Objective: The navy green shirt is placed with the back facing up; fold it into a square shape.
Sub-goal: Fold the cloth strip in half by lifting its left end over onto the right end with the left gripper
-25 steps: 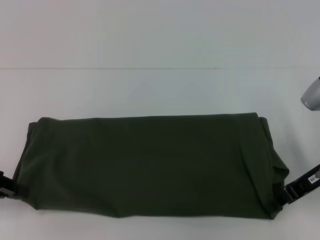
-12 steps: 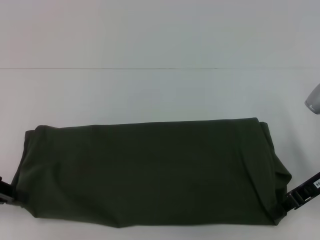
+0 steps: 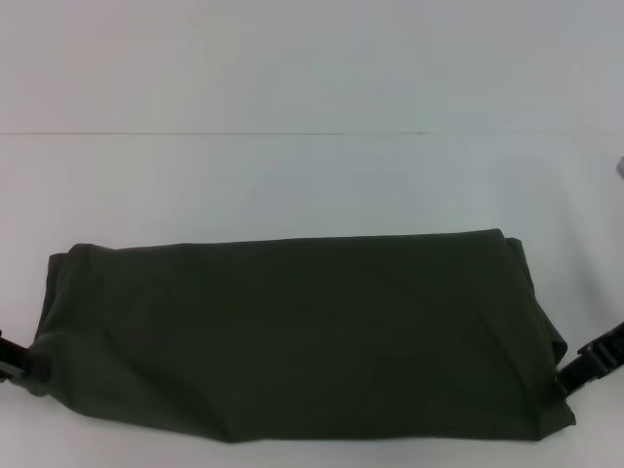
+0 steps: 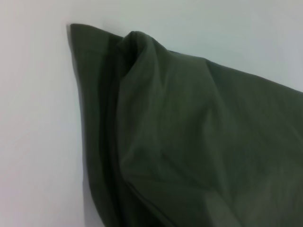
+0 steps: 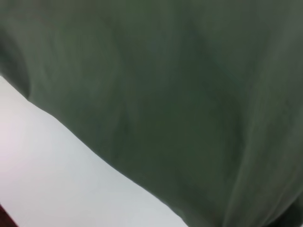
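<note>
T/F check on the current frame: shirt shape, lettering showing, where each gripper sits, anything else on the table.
1. The navy green shirt lies as a wide band, not yet a square. True.
2. Cream lettering shows on its upper face. False: the visible face is plain.
3. The left gripper is at the shirt's left end, the right gripper at its right end. True.
4. Both grippers hover above the shirt's middle. False: each is out at an end, near the picture's edge.
5. A second garment lies on the table. False: only the one shirt is there.
</note>
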Tool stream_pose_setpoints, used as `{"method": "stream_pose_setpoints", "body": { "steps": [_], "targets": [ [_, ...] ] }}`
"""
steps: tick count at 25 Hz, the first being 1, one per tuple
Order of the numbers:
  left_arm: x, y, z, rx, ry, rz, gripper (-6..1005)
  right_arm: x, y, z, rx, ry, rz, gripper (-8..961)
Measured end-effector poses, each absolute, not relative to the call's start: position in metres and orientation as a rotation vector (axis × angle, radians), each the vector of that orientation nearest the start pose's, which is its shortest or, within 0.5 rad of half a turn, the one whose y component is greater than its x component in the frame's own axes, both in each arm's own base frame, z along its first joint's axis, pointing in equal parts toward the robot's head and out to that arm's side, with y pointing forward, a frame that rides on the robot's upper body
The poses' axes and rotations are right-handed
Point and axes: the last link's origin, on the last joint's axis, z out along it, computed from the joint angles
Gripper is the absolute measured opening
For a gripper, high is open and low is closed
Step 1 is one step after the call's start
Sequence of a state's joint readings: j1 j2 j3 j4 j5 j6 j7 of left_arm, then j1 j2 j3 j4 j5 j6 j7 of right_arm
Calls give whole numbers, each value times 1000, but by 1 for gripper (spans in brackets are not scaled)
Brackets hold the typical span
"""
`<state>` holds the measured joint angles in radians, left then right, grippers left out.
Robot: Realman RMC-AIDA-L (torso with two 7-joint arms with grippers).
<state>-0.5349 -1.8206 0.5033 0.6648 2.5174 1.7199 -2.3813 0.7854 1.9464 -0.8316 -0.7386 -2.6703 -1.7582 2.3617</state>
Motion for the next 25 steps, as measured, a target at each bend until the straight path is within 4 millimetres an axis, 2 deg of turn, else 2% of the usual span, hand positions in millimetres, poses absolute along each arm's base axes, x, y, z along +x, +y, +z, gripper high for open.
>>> {"method": "stream_pose_setpoints", "body": {
  "steps": [3, 7, 12, 15, 19, 23, 25],
  "targets": [
    [-349, 306, 106, -2162, -2015, -167, 36, 251, 355, 50, -2641, 1593, -381, 247],
    [-350, 305, 105, -2158, -2020, -169, 36, 237, 361, 63, -2703, 1520, -200, 445],
    [-351, 303, 102, -2157, -2030, -171, 36, 226, 371, 67, -2780, 1321, 57, 685],
    [-351, 302, 102, -2158, -2037, -171, 36, 223, 372, 56, -2843, 1132, 205, 789],
    [-353, 301, 99, -2128, -2070, -178, 36, 222, 368, 28, -2904, 791, 352, 900],
    [-355, 300, 99, -2074, -2108, -229, 36, 225, 363, -2, -2920, 492, 351, 895],
    [-356, 300, 100, -2044, -2125, -252, 40, 228, 361, -15, -2927, 427, 347, 898]
  ]
}}
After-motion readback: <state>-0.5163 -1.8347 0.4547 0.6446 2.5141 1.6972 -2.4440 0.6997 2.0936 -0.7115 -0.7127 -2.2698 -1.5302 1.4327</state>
